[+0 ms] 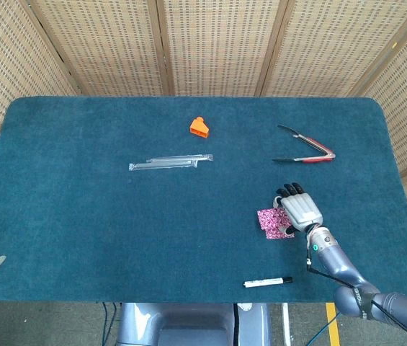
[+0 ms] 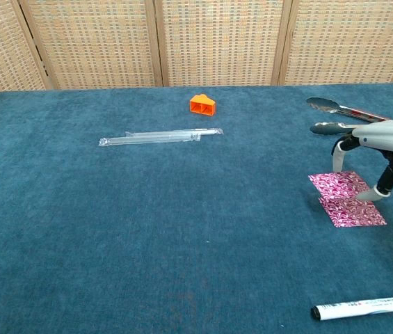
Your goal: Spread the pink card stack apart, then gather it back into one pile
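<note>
The right hand [image 2: 380, 149] is hovering palm-down with fingers spread, fingertips [image 2: 371, 195] holding one of the pink cards [image 2: 346, 199], which are right under it as two overlapping squares, with tongs [image 2: 339, 118] just beyond it.

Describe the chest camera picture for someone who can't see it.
A grey robot right hand holds one patterned pink card over another, overlapping, on a blue carpeted table. Metal tongs lie behind; an orange block, a clear plastic strip and a marker pen lie elsewhere.
</note>
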Robot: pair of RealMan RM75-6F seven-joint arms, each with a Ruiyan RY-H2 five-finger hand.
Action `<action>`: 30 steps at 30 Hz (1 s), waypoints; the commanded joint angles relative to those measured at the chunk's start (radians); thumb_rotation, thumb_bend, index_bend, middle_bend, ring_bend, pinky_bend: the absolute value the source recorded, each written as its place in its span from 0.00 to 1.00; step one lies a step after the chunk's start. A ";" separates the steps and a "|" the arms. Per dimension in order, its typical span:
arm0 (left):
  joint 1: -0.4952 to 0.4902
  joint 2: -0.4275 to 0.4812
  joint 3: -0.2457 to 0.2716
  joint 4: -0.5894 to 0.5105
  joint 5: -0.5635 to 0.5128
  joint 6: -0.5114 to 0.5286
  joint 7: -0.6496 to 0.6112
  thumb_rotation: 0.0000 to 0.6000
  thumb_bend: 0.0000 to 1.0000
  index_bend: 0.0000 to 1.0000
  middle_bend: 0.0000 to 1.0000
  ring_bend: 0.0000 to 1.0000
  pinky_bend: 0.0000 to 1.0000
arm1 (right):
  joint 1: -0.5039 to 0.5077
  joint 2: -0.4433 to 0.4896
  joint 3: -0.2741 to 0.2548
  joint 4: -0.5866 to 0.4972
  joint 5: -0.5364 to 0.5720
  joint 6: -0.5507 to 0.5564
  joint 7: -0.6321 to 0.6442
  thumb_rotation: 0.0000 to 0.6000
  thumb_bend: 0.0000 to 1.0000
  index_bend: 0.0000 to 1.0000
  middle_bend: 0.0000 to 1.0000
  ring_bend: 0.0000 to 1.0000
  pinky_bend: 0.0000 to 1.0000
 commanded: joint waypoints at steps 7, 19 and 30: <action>-0.001 0.001 0.002 -0.002 0.010 0.003 -0.002 0.72 0.10 0.17 0.00 0.00 0.00 | -0.041 0.005 -0.030 0.000 -0.016 0.027 0.011 1.00 0.39 0.55 0.17 0.00 0.00; 0.004 -0.001 0.007 0.002 0.006 0.005 -0.006 0.72 0.10 0.17 0.00 0.00 0.00 | -0.049 -0.006 -0.026 0.031 -0.045 0.011 0.033 1.00 0.33 0.41 0.11 0.00 0.00; -0.001 -0.004 0.005 -0.001 0.006 0.000 0.001 0.71 0.10 0.17 0.00 0.00 0.00 | -0.055 -0.004 -0.021 0.033 -0.039 0.007 0.031 1.00 0.25 0.29 0.07 0.00 0.00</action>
